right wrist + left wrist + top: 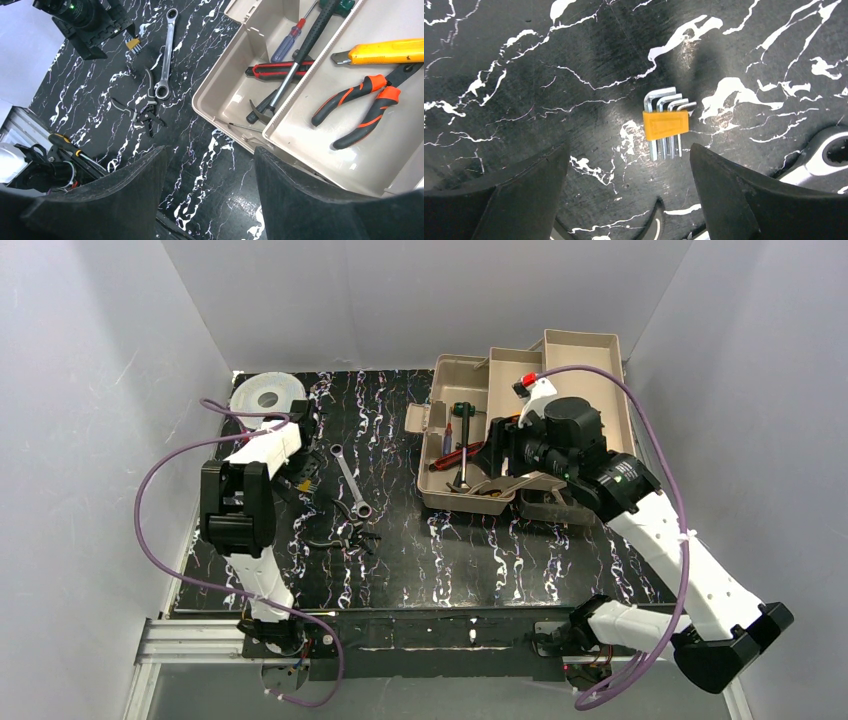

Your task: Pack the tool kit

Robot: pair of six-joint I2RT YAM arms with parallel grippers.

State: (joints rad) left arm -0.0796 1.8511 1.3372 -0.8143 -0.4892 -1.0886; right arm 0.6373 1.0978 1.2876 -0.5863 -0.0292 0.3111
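Black marbled counter point(524, 50) is framed by the open left fingers point(524, 200); the flat hex key set point(666, 125) could be skidded aside by off-centre closing, while the right fingers point(100, 200) are spread, empty.

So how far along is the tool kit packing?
Partway. Done: hammer and orange pliers lie in the open tool kit. In hand: nothing; left gripper hovers open over the hex key set, right gripper open, empty. Left: that set, ratchet wrench, black pliers on the table.
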